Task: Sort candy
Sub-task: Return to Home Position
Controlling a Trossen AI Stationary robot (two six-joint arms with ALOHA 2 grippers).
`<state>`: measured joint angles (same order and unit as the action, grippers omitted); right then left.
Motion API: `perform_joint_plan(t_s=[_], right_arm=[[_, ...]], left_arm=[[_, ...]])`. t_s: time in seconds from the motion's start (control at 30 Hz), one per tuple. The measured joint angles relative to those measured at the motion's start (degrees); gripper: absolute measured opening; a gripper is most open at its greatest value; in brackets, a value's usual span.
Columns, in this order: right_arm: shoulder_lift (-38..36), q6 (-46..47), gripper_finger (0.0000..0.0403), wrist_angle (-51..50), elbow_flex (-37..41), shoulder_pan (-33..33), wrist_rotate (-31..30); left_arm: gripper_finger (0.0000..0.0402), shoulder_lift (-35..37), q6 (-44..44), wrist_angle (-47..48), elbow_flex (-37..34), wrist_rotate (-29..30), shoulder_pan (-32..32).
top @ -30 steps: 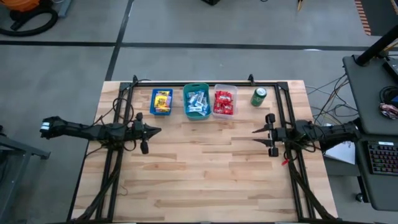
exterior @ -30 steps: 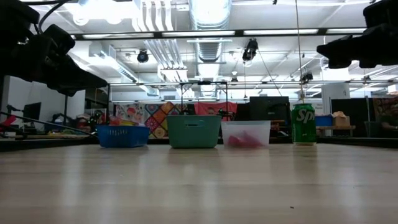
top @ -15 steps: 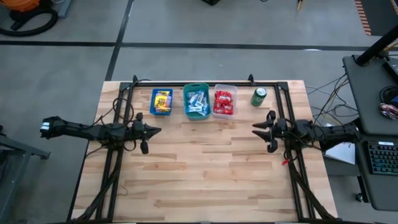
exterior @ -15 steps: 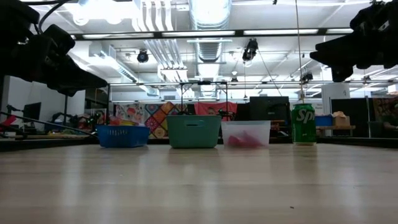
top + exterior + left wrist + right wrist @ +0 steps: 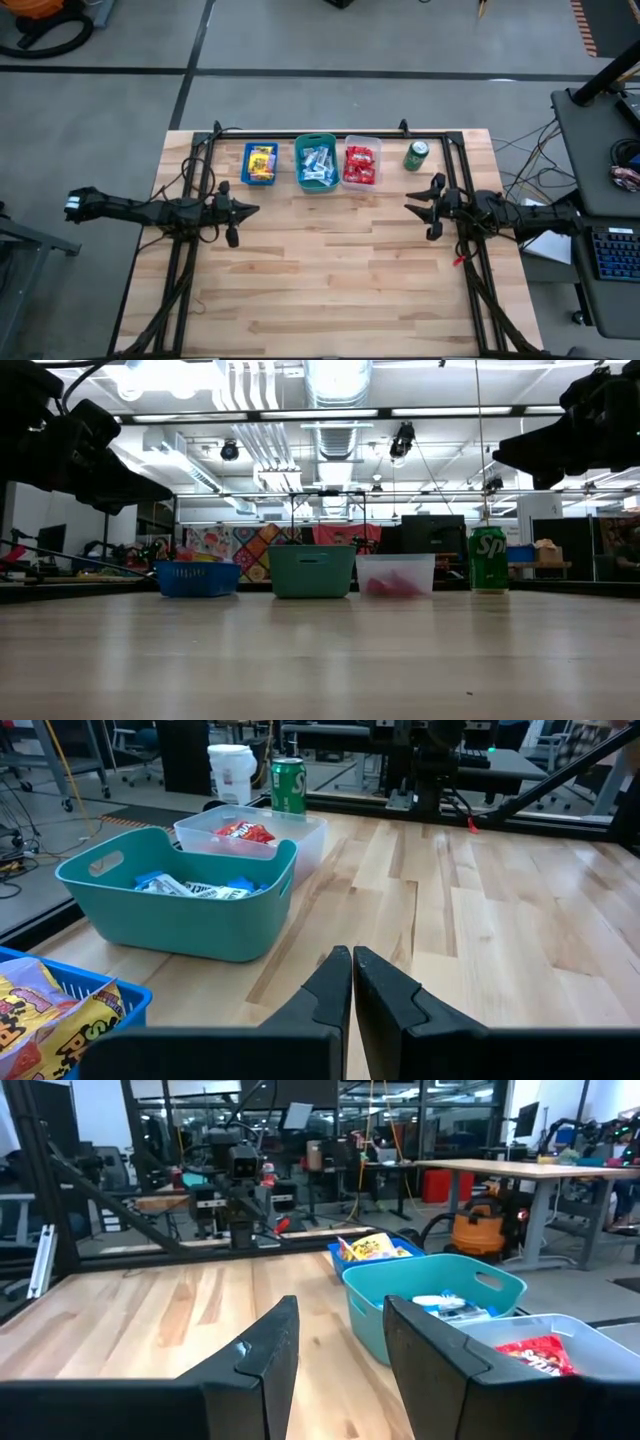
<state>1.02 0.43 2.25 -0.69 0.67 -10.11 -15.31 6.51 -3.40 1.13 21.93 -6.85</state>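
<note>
The candy lies sorted in three bins at the table's far edge. Yellow packets (image 5: 260,162) fill a blue basket (image 5: 60,995), light blue-white ones (image 5: 317,160) a teal bin (image 5: 190,925), and red ones (image 5: 360,162) a clear bin (image 5: 590,1342). My left gripper (image 5: 254,210) hovers over the table's left part, shut and empty, pointing toward the right; the left wrist view shows its gripper (image 5: 352,965) closed. My right gripper (image 5: 418,208) hovers over the right part, open, nothing between its fingers (image 5: 268,1345), pointing toward the left.
A green soda can (image 5: 416,155) stands upright right of the clear bin, near my right gripper. A black frame (image 5: 330,133) runs along the far edge and down both sides. The bare wooden tabletop (image 5: 330,270) stretches between the arms and toward the near edge.
My right gripper has rolled about the line it points along and swung a little toward the far edge. The bins, candy and can have not moved.
</note>
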Motion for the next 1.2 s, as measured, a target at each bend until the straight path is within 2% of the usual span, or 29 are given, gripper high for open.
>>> perform_joint_plan(t_s=[0.5, 0.97, 1.2], right_arm=[[0.3, 0.0, 0.0127, -0.2, -0.4, 0.0, 0.0], [0.3, 0.0, 0.0141, 0.0, -0.5, 0.0, -0.1], [0.3, 0.0, 0.0133, 0.0, -0.6, 0.0, -0.1]], left_arm=[[0.0, 0.0, 0.0, 0.0, 0.0, 0.0, 0.0], [0.0, 0.0, 0.0, 0.0, 0.0, 0.0, 0.0], [0.0, 0.0, 0.0, 0.0, 0.0, 0.0, 0.0]])
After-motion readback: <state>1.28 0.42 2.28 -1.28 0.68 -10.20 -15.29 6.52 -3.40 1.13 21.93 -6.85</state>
